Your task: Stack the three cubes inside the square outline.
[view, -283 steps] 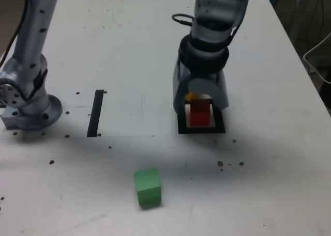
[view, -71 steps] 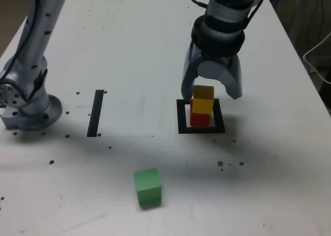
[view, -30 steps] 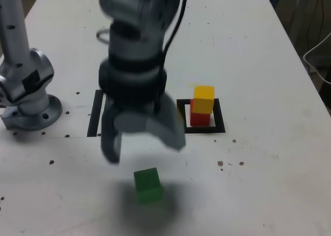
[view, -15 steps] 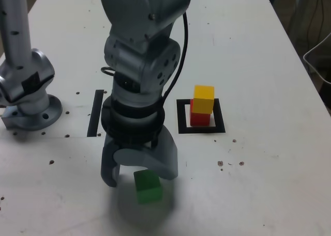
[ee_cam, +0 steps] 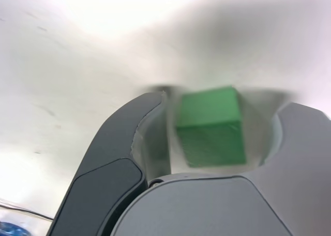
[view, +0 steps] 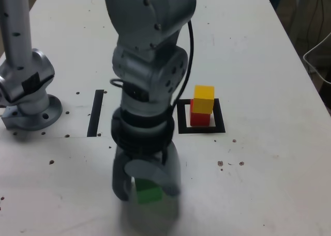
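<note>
The green cube (view: 150,195) rests on the white table near its front edge. My gripper (view: 147,192) is lowered over it, one finger on each side. In the wrist view the green cube (ee_cam: 209,125) sits between the dark fingers (ee_cam: 124,143) of the gripper (ee_cam: 223,105), with a narrow gap showing on each side, so the jaws are half closed and not pressing it. To the exterior view's right, the yellow cube (view: 204,99) stands on the red cube (view: 199,118) inside the square outline (view: 220,127).
A narrow black strip (view: 95,112) lies flat to the exterior view's left of the arm. The arm's base (view: 26,86) stands at the far left. A white cable (view: 316,52) hangs off the table's right edge. Small dark specks dot the tabletop.
The arm swung from above the table down over the green cube, and the jaws have narrowed around it. The yellow cube has been put on the red cube.
</note>
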